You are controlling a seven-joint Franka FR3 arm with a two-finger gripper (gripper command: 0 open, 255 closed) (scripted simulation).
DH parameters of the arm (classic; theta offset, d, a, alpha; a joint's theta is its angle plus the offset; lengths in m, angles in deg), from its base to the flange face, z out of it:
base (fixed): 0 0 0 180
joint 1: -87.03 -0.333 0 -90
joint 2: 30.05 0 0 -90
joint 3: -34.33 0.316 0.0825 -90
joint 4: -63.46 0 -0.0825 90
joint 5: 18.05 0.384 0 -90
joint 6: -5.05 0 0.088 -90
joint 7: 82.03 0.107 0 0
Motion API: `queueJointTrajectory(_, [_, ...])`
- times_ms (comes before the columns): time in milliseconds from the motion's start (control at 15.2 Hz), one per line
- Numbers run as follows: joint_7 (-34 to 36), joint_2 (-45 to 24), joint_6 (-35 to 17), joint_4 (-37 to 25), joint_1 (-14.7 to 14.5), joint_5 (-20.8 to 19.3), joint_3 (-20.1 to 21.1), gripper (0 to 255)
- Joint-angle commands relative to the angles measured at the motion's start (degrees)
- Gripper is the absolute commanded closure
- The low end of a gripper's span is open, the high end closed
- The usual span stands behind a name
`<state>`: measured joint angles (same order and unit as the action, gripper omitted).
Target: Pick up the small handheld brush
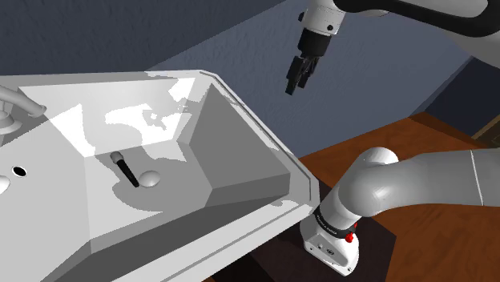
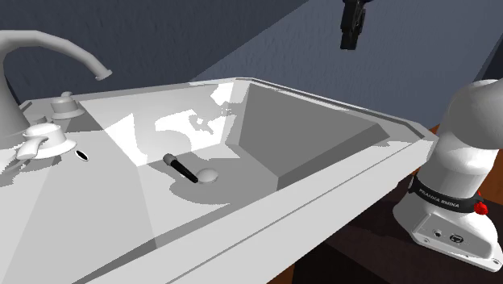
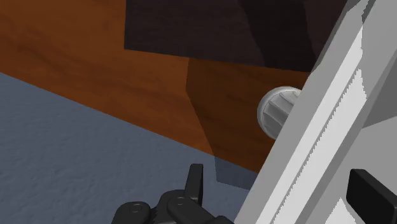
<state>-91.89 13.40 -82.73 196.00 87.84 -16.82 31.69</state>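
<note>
Sink (image 1: 232, 152): big white basin w/ sloped walls. Loose things settle on its flat floor, prob. why the brush (image 1: 128, 171) lies there.

Arm (image 1: 433, 180): raised, w/ gripper (image 1: 292, 86) high over the rim at the end far from the tap (image 2: 48, 48), well apart from the brush. Fingers apart, nothing btwn them. Looks like pre-approach, open ready to close across the handle.

Brush: flat on the floor near basin ctr. Slim black handle, pale round knob at one end, likely the head.

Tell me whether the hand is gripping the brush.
No: the brush lies on the floor of the sink, while the hand hangs high above the rim, well apart from it.
</note>
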Motion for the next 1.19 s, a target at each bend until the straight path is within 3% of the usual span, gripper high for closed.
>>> queueJointTrajectory(0, [0.00, 0.00, 0.00, 0.00, 0.00, 0.00, 0.00, 0])
queueJointTrajectory(660, [12.82, -7.64, -13.50, 3.34, -3.25, 5.47, 11.79, 0])
queueJointTrajectory(1122, [22.15, -17.69, -22.77, 0.94, -4.42, 6.13, 19.97, 0])
